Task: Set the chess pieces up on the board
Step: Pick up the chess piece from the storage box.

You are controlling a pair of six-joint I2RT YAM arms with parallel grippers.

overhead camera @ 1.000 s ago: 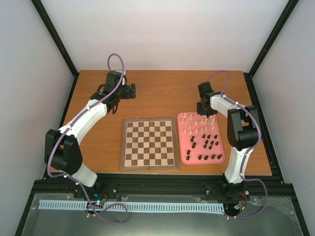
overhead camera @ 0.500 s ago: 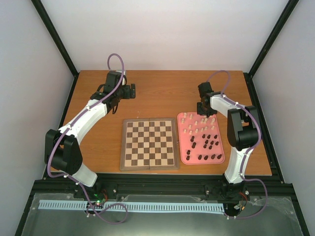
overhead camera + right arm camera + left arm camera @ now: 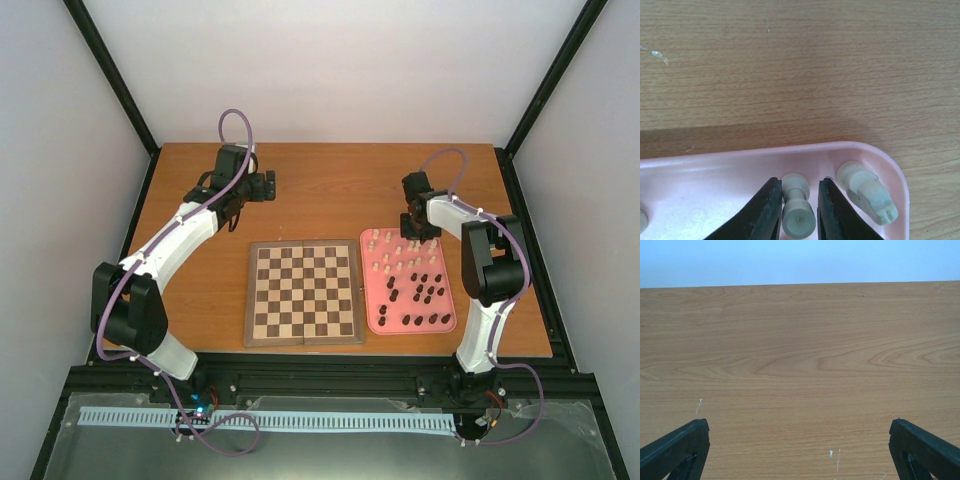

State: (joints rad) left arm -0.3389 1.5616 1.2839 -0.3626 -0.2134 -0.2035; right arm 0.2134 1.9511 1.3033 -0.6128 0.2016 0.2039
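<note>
The board [image 3: 305, 293] lies in the middle of the table with nothing on its squares. Right of it, the pink tray [image 3: 372, 300] holds the chess pieces: cream ones [image 3: 390, 240] at its far end and dark ones [image 3: 425, 290] nearer. My right gripper [image 3: 413, 232] is down at the tray's far right corner. In the right wrist view, the right gripper [image 3: 800, 182] is closing around a small cream piece [image 3: 798, 217] standing in the tray [image 3: 715, 157]. My left gripper [image 3: 268, 187] hovers open over bare wood at the far left, and its fingers [image 3: 675, 447] stand wide apart.
Another cream piece [image 3: 867, 192] stands upright just right of my right fingers, against the tray's rounded corner. Bare wooden tabletop [image 3: 800, 355] stretches beyond the board and tray. Black frame posts edge the table on both sides.
The right gripper's jaws are still closing around the cream piece in the tray's far corner. The left arm has not moved.
</note>
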